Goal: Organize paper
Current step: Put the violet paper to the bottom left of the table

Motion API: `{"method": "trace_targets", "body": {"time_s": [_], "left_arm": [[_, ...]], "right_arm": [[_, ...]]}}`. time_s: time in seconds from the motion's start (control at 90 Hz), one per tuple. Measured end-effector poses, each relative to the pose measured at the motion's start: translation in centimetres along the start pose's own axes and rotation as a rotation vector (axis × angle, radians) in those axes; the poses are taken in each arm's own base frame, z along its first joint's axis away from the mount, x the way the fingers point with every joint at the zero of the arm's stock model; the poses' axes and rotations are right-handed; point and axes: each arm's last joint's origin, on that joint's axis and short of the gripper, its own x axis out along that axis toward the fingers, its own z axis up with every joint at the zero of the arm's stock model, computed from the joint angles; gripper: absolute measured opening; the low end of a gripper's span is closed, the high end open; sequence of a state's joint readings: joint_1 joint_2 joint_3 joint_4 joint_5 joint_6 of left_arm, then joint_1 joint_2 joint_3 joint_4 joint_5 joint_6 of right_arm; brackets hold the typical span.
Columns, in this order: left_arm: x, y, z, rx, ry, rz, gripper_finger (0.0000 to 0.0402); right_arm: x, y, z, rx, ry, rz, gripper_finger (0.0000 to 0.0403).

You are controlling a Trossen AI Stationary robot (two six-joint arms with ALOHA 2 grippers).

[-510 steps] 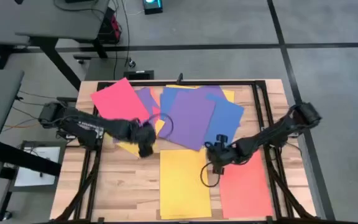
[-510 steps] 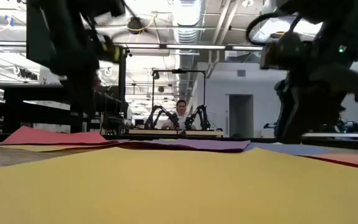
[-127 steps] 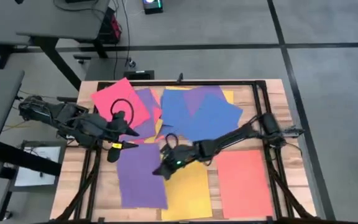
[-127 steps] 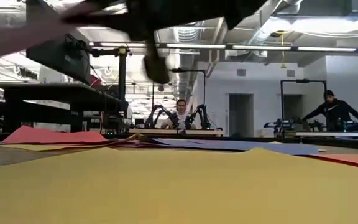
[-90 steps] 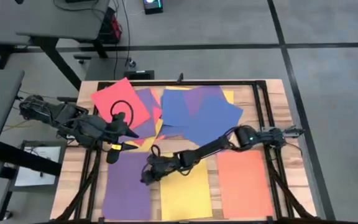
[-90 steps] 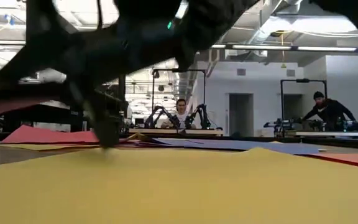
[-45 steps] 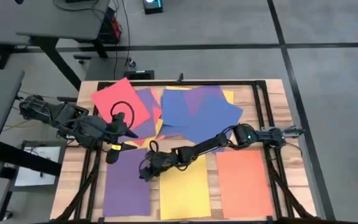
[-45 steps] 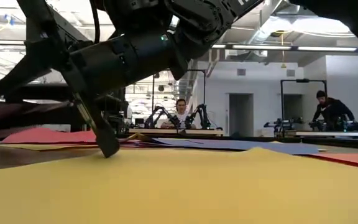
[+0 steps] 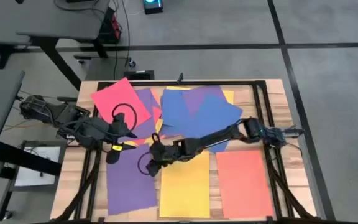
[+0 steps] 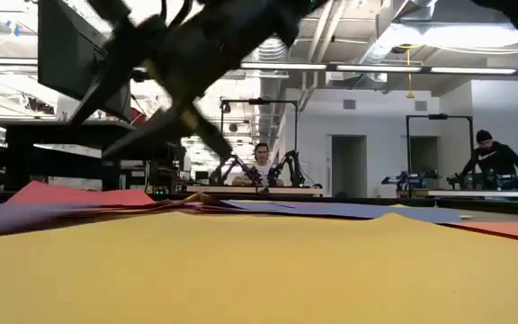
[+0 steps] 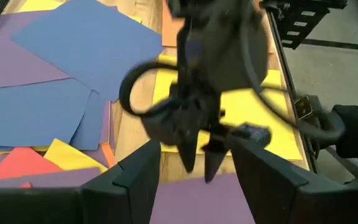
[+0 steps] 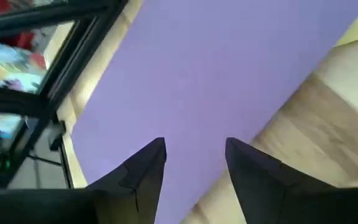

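Observation:
A purple sheet lies flat at the near left of the table, beside a yellow sheet and an orange-red sheet. At the far side is a loose heap of paper: a red sheet and blue sheets over purple and yellow ones. My right gripper reaches across the table and hangs open above the purple sheet, its fingers clear of it. My left gripper waits open by the purple sheet's far left corner, facing the right gripper.
Black frame rails run along the table's sides and far edge. Bare wood shows between the laid sheets and the heap. A white sheet lies off the table to the left. People are in the room beyond.
My right gripper stood with its fingertips down at the purple sheet's right edge. It has since risen clear and drawn back a little toward the far edge. The purple sheet has shifted to the right and turned a little at the near left.

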State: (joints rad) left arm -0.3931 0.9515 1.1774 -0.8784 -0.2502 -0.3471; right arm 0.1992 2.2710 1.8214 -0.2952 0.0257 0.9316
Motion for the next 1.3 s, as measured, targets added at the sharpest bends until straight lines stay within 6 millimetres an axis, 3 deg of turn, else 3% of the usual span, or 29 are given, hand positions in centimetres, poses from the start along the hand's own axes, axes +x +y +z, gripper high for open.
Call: {"method": "trace_targets", "body": {"time_s": [0.2, 0.333, 0.478, 0.667, 0.856, 1.022, 1.3], "left_arm": [[2.8, 0.1, -2.5, -0.061, 0.086, 0.039, 0.0182], [6.7, -0.4, -6.4, -0.167, 0.131, 0.041, 0.0182], [11.1, -1.6, -11.8, -0.321, 0.154, 0.022, 0.0182], [15.2, -3.7, -16.8, -0.516, 0.212, 0.059, 0.0182], [17.9, -6.5, -18.6, -0.420, 0.330, 0.092, 0.0182], [19.0, -8.4, -18.9, -0.337, 0.369, 0.098, 0.0182], [17.6, -10.1, -19.4, -0.281, 0.461, 0.111, 0.0182]], "right_arm": [[-7.3, 1.3, -0.7, -0.150, 0.009, -0.293, 0.0159], [-11.8, 2.8, -3.8, -0.288, -0.059, -0.511, 0.0159], [-15.2, 4.2, -8.3, -0.386, -0.178, -0.585, 0.0159], [-15.1, 3.2, -14.6, -0.434, -0.316, -0.633, 0.0159], [-13.7, 1.4, -18.7, -0.446, -0.439, -0.585, 0.0159], [-13.6, 1.2, -19.1, -0.445, -0.482, -0.571, 0.0159], [-13.4, 1.1, -18.7, -0.439, -0.494, -0.578, 0.0159]]}}
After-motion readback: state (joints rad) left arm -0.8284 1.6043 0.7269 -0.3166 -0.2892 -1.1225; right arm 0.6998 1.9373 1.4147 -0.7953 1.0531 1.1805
